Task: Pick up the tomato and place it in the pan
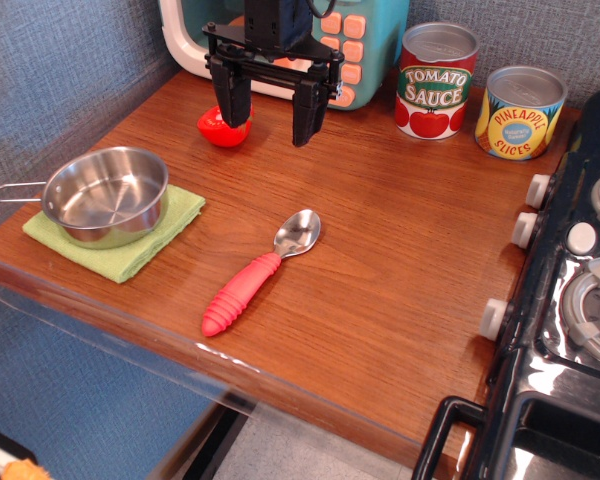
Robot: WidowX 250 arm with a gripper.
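The tomato [220, 129] is a small glossy red toy lying on the wooden table near the back left, partly hidden by my left finger [232, 100]. My gripper [270, 112] hangs open above the table with the tomato at its left finger, not between the jaws. The pan [106, 196] is a small shiny steel saucepan resting empty on a green cloth [120, 236] at the front left, its thin handle pointing left.
A spoon with a ribbed red handle [260, 275] lies mid-table. A Tomato Sauce can [436, 80] and a Pineapple Slices can [520, 112] stand at the back right. A toy microwave [355, 50] is behind the gripper. A toy stove [570, 300] borders the right.
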